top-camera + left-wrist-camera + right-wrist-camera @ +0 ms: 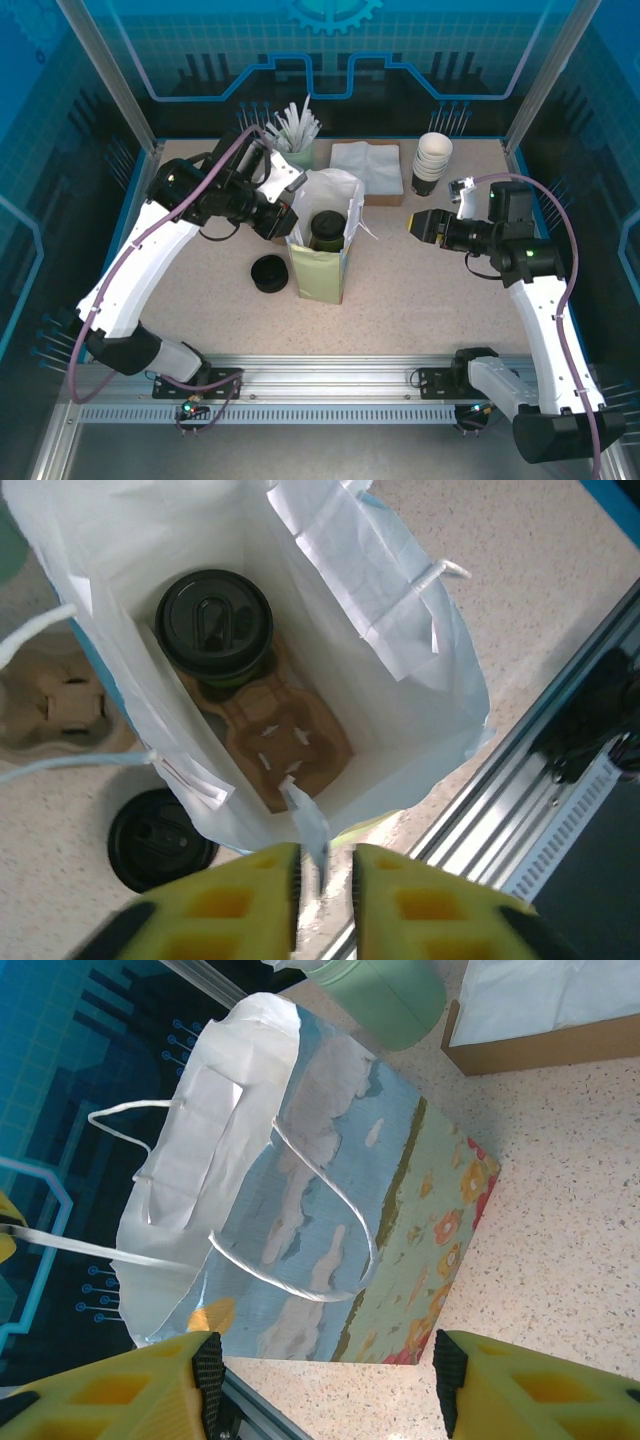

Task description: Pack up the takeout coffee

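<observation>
Black-lidded takeout coffee (213, 620) inside paper bag (330, 630) beyond left gripper's (325, 858) barely parted jaws; right gripper (322, 1360) spread wide.

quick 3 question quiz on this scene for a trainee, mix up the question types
1. True or false: the takeout coffee stands on the table beside the paper bag.
2. What lies on the table next to the bag, on the left arm's side? A) a black round lid B) a spoon C) a plate
3. Fill in: the right gripper is ___ (open or shut).
Key: 1 false, it sits inside the bag; 2 A; 3 open.
</observation>
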